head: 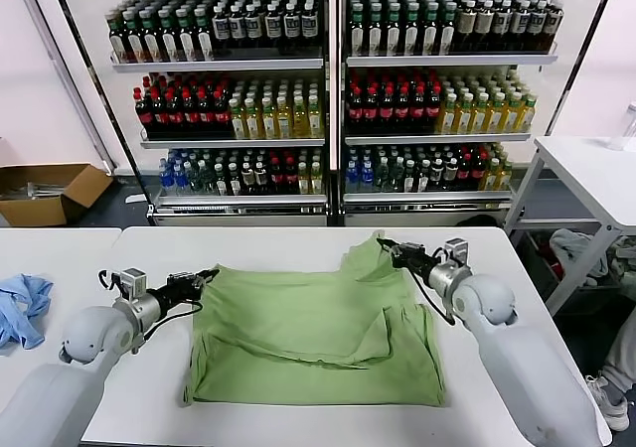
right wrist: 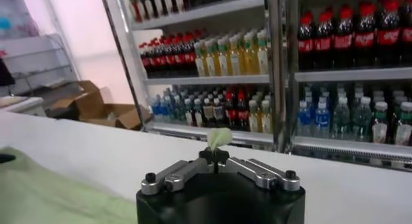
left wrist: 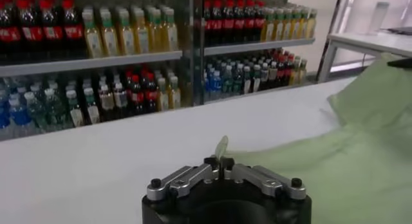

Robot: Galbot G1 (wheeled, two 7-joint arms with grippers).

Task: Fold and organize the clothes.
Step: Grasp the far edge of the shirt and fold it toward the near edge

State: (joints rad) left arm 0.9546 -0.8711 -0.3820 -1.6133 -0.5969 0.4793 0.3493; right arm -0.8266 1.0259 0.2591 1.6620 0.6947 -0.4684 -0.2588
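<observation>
The light green shirt (head: 318,328) lies spread on the white table (head: 298,243), partly folded, with a loose fold near its right side. My left gripper (head: 206,277) is shut on the shirt's far left corner; a tuft of green fabric sticks out between its closed fingers in the left wrist view (left wrist: 221,159). My right gripper (head: 390,248) is shut on the shirt's far right corner, which is raised a little off the table. A green tuft also sticks out of it in the right wrist view (right wrist: 215,156). Collar, buttons and chest print are hidden.
A blue cloth (head: 22,306) lies at the table's left end. Drink shelves (head: 328,99) stand behind the table. A cardboard box (head: 50,191) sits on the floor at back left. A second white table (head: 596,169) stands to the right.
</observation>
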